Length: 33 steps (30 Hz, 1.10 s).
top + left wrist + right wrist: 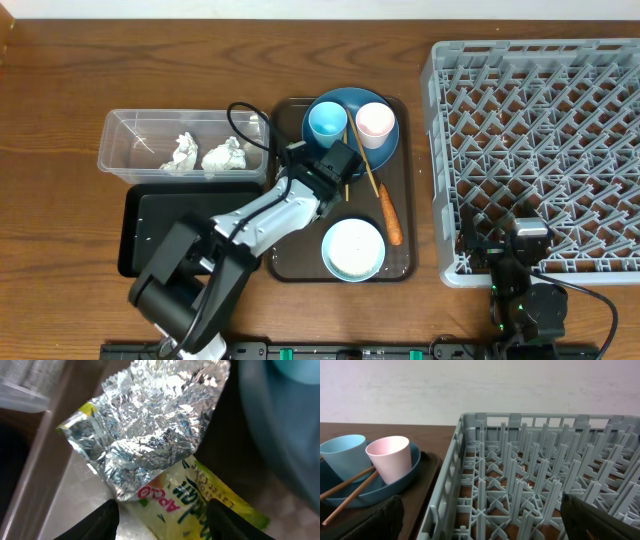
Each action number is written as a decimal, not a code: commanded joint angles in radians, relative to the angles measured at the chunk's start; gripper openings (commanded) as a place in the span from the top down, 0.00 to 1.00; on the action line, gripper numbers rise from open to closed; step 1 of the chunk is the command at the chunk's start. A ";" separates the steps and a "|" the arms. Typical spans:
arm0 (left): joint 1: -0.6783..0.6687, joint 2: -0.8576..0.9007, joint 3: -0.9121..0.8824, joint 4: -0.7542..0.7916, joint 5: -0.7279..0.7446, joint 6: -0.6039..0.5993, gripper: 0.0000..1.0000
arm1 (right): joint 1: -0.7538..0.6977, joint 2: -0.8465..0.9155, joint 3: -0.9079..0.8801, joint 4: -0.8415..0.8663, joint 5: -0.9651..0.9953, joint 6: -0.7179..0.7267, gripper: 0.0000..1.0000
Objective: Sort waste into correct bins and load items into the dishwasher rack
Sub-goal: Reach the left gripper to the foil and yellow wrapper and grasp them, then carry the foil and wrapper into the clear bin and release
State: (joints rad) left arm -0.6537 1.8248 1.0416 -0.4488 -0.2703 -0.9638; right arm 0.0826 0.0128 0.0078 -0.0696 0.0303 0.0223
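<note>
My left arm reaches from the near edge diagonally across the black tray (160,225) and onto the dark brown serving tray (400,190), wrist bent down beside the dark blue plate (350,100). My left claw (164,510) is half spread, and the yellow-green wrapper (150,435), its silver foil side up, lies between the fingers (107,522). I cannot tell whether they pinch it. My right arm is folded low at the near edge of the dishwasher rack (540,100). Its claw (481,502) is spread wide and holds nothing, pointing level across the pegs. Crumpled tissue (225,155) sits in the clear tub (120,140). The carrot (390,218) lies on the serving tray beside the chopsticks (365,165).
</note>
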 commanded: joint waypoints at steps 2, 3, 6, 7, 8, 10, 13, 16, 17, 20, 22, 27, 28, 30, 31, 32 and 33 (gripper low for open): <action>0.000 0.051 -0.008 0.007 -0.032 0.012 0.47 | -0.001 -0.002 -0.002 -0.002 -0.001 0.014 0.01; 0.000 0.051 -0.008 0.006 -0.032 0.013 0.52 | -0.001 -0.002 -0.002 -0.002 -0.001 0.014 0.01; 0.001 0.046 -0.008 0.005 -0.032 0.013 0.77 | -0.001 -0.002 -0.002 -0.002 -0.001 0.014 0.01; 0.001 0.040 -0.008 0.000 -0.032 0.016 0.81 | -0.001 -0.002 -0.002 -0.002 -0.001 0.014 0.01; 0.000 0.034 -0.008 -0.003 -0.031 0.022 0.81 | -0.001 -0.002 -0.002 -0.002 -0.001 0.014 0.01; 0.000 0.016 -0.008 -0.013 -0.031 0.028 0.85 | -0.001 -0.002 -0.002 -0.002 -0.001 0.014 0.01; 0.000 -0.025 -0.008 -0.031 -0.031 0.029 0.88 | -0.001 -0.002 -0.002 -0.002 -0.001 0.014 0.01; 0.000 -0.079 -0.008 -0.050 -0.031 0.029 0.94 | -0.001 -0.002 -0.002 -0.002 -0.001 0.014 0.01; 0.000 -0.097 -0.008 -0.057 -0.031 0.028 0.94 | -0.001 -0.002 -0.002 -0.002 -0.001 0.014 0.01; 0.000 -0.162 -0.008 -0.082 -0.031 0.029 0.94 | -0.001 -0.002 -0.002 -0.002 -0.001 0.014 0.01; 0.000 -0.209 -0.008 -0.098 -0.031 0.040 0.94 | -0.001 -0.002 -0.002 -0.002 -0.001 0.014 0.01; 0.003 -0.341 -0.008 -0.116 -0.032 0.124 0.94 | -0.001 -0.002 -0.002 -0.002 -0.001 0.014 0.01; 0.008 -0.366 -0.008 -0.116 -0.035 0.134 0.94 | -0.001 -0.002 -0.002 -0.002 -0.001 0.014 0.01; 0.023 -0.415 -0.008 -0.115 -0.039 0.142 0.94 | -0.001 -0.002 -0.002 -0.002 -0.001 0.014 0.01; 0.037 -0.439 -0.008 -0.115 -0.039 0.141 0.94 | -0.001 -0.002 -0.002 -0.002 -0.001 0.014 0.01; 0.052 -0.460 -0.008 -0.114 -0.039 0.141 0.94 | -0.001 -0.002 -0.002 -0.002 -0.001 0.014 0.01; 0.074 -0.482 -0.008 -0.114 -0.039 0.141 0.94 | -0.001 -0.002 -0.002 -0.002 -0.001 0.014 0.01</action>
State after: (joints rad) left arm -0.6231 1.3933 1.0401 -0.5598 -0.2916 -0.8551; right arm 0.0826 0.0128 0.0078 -0.0696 0.0303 0.0223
